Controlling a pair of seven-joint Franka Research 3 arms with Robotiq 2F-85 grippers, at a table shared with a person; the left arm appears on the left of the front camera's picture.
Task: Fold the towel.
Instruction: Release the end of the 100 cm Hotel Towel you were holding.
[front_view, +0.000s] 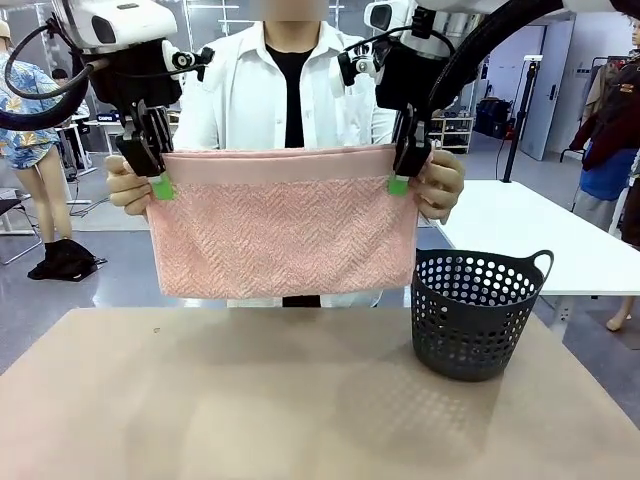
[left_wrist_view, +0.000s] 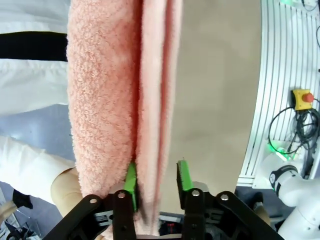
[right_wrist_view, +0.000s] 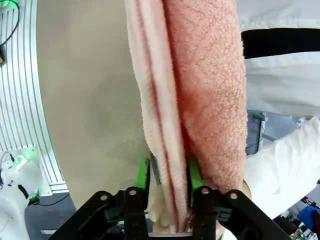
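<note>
The pale pink towel (front_view: 285, 235) hangs doubled above the table, and a person's hands (front_view: 125, 185) (front_view: 442, 185) grip its two upper corners. My left gripper (front_view: 158, 185) is at the upper left corner. In the left wrist view the towel (left_wrist_view: 120, 100) runs between the left gripper's (left_wrist_view: 156, 185) green pads, with a gap to one pad, so it stands open. My right gripper (front_view: 400, 183) is at the upper right corner. In the right wrist view the towel's layers (right_wrist_view: 195, 90) pass between the right gripper's (right_wrist_view: 167, 180) spread pads, which are open too.
A dark perforated basket (front_view: 475, 310) with handles stands on the right of the tan table (front_view: 250, 400). The person in a white coat stands at the far edge behind the towel. A white table sits behind at the right.
</note>
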